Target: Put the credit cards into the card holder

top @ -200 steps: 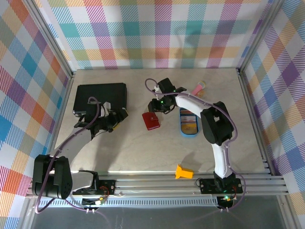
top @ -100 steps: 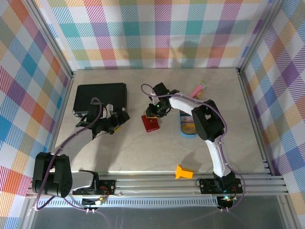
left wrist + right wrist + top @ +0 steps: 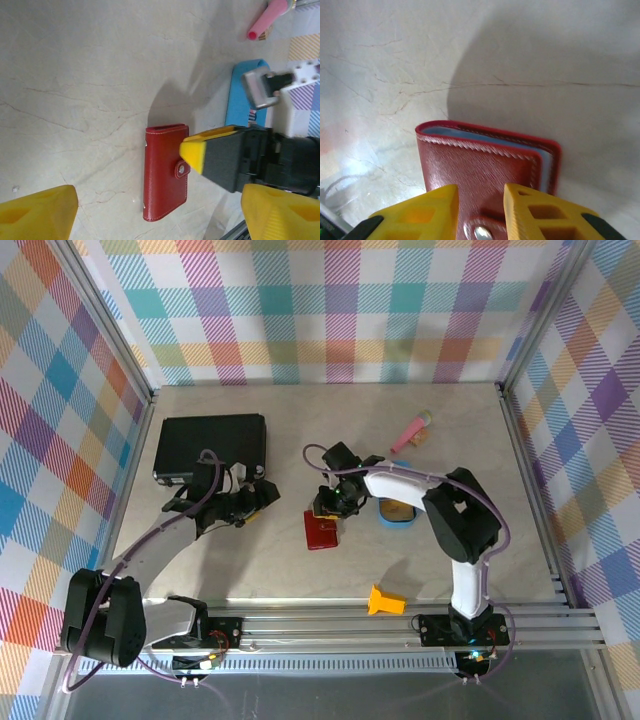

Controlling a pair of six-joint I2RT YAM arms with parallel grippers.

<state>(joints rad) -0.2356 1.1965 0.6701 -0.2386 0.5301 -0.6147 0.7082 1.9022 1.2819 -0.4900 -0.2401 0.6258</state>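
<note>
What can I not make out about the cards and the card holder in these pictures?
- The blue tray's contents: top view, the right arm covers most.
- The card holder tab: right wrist view, the bottom edge cuts it; whether the right pincer grips it is unclear.
- Its pockets: the closed cover hides them.

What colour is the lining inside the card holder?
The card holder has light blue lining, clearest in the right wrist view.

Lab test cell (robot rig): alu frame rails (image 3: 330, 625), plaid backdrop walls (image 3: 330, 310) on 3 sides, marble-look tabletop (image 3: 300, 570).
</note>
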